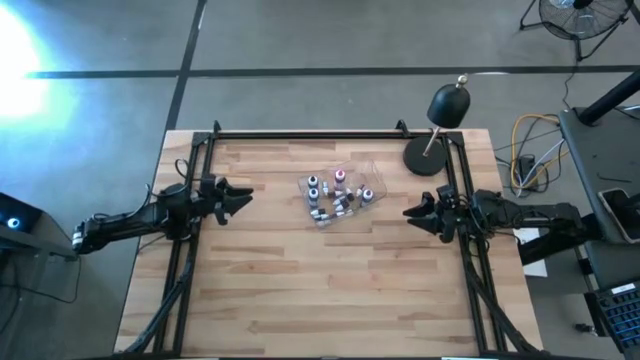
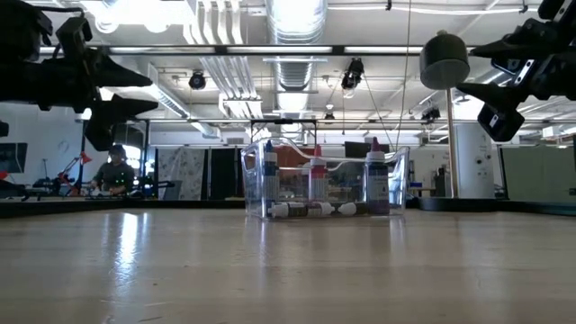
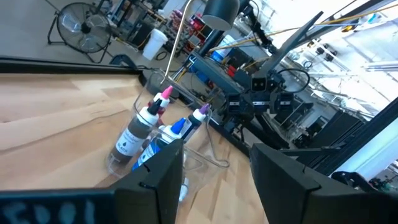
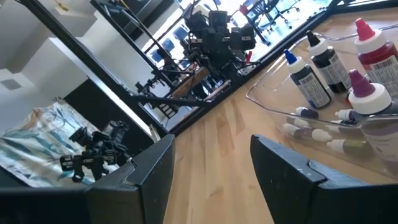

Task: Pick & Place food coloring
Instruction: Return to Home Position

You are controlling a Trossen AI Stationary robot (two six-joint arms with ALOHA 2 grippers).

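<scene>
Table [image 1: 300,290]: wooden top, carrying the clear tray slightly toward the back of its middle.
Lamp [image 1: 448,105]: black, dome-headed, beyond the tray's right far corner.
Left gripper [image 1: 243,200]: well apart from the tray on its left side, raised off the wood, fingers spread, holding nothing.
Right gripper [image 1: 415,208]: near the tray's right side, also raised, fingers spread, holding nothing.
Clear tray [image 1: 376,178]: the landmark, holding all the bottles.
Food coloring [image 1: 330,200]: inside the tray, several bottles upright, others lying on its floor.
</scene>
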